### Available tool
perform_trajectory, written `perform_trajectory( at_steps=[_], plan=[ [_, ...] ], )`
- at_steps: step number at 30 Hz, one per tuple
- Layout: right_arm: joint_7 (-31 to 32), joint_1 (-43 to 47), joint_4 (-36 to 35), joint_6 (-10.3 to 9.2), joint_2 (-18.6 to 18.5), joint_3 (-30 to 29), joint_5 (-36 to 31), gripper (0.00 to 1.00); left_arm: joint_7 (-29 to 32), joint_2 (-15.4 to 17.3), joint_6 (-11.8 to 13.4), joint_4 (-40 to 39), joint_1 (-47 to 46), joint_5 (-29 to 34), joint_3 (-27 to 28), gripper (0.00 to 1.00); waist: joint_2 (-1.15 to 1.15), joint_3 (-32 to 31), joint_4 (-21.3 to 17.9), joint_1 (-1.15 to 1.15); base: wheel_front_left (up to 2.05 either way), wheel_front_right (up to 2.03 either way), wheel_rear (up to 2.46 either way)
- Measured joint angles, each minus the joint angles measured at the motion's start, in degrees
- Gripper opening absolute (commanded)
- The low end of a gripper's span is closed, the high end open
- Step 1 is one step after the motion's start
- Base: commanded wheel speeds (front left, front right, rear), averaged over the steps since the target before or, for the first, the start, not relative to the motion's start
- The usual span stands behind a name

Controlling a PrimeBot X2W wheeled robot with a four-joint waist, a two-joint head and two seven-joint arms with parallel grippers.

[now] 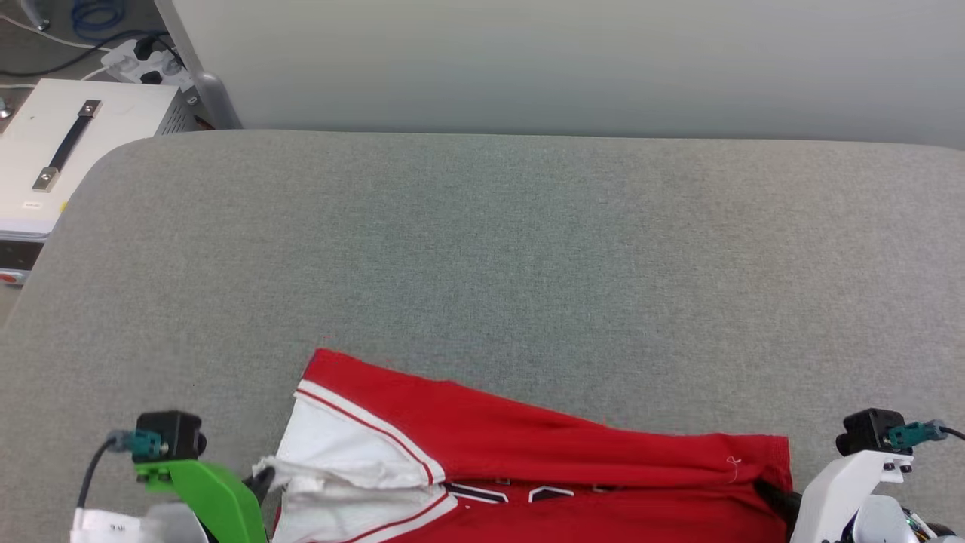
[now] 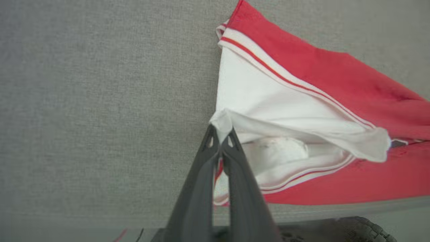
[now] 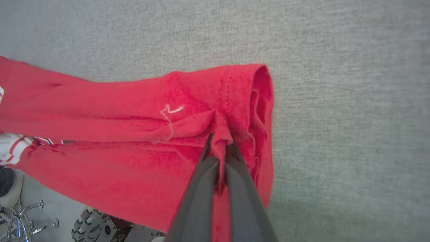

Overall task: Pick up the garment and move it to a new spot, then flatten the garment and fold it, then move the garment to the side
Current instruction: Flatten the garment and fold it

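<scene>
The garment [image 1: 528, 445], a red jersey with a white panel and striped trim, lies stretched across the near edge of the grey table [image 1: 482, 249], partly hanging over it. Black lettering peeks out under a fold. My left gripper [image 2: 220, 134] is shut on the white panel [image 2: 268, 111], pinching a corner of cloth. In the head view the left gripper [image 1: 260, 479] sits at the garment's left end. My right gripper [image 3: 220, 143] is shut on a bunched red fold near the hem [image 3: 258, 101]. The right gripper [image 1: 769, 490] holds the garment's right end in the head view.
A white case with a strap handle [image 1: 60, 151] stands off the table's far left corner, beside a power strip and cables [image 1: 139, 64]. A pale wall [image 1: 565, 60] runs behind the table. Wheels of my base [image 3: 94, 228] show below the table edge.
</scene>
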Motion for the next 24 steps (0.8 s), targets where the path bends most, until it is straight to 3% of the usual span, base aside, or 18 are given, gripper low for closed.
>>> perform_trajectory(
  at_steps=[2, 8, 9, 10, 11, 12, 13, 14, 24],
  plan=[
    [-0.75, 0.36, 0.36, 0.00, 0.15, -0.40, -0.10, 0.00, -0.54, -0.08, 1.04, -1.54, 2.59, -1.02, -0.10, 0.00, 0.00, -0.22, -0.07, 0.00, 0.00, 0.00, 0.00],
    [-2.53, 1.58, 1.35, 0.00, 1.77, -1.20, -0.78, 0.00, -1.43, -2.78, 0.88, -0.83, 4.77, -2.13, -1.35, 0.00, 0.00, -0.38, -0.17, 0.00, 0.00, 0.00, 0.00],
    [-2.78, 1.68, 1.46, 0.00, 2.01, -1.20, -0.97, 0.22, -1.63, -3.41, 0.62, -0.10, 4.75, -2.20, -1.38, 0.00, 0.00, -0.42, -0.26, 0.00, 0.00, 0.00, 0.00],
    [-2.97, 1.79, 1.53, 0.00, 2.33, -1.31, -1.04, 0.50, -1.79, -3.83, 0.27, 0.48, 4.75, -2.30, -1.47, 0.00, 0.00, -0.43, -0.35, 0.00, 0.00, 0.00, 0.00],
    [-3.05, 1.92, 1.58, 0.00, 2.66, -1.41, -1.07, 1.00, -2.25, -4.32, -0.14, 1.21, 4.69, -2.25, -1.52, 0.00, 0.00, -0.44, -0.47, 0.00, 0.00, 0.00, 0.00],
    [-3.38, 2.01, 1.57, 0.00, 2.90, -1.36, -1.12, 1.00, -2.89, -4.92, -0.22, 2.03, 4.55, -2.24, -1.34, 0.29, 0.00, -0.45, -0.59, 0.00, 0.00, 0.00, 0.00],
    [-3.72, 2.06, 1.41, 0.02, 3.00, -1.20, -1.16, 1.00, -3.02, -5.28, -0.40, 2.47, 4.46, -2.29, -1.32, 0.43, 0.00, -0.48, -0.69, 0.00, 0.00, 0.00, 0.00],
    [-4.35, 2.10, 1.05, 0.05, 3.16, -1.04, -1.40, 1.00, -3.03, -5.59, -0.77, 2.80, 4.44, -2.33, -1.34, 1.00, 0.00, -0.53, -0.82, 0.00, 0.00, 0.00, 0.00],
    [-6.09, 4.92, -7.20, 0.00, 3.07, -1.56, -3.56, 1.00, -7.42, -6.05, -1.31, 1.54, 2.76, -0.54, -0.24, 1.00, 0.00, -2.30, -1.61, 0.00, 0.00, 0.00, 0.00]
  ],
)
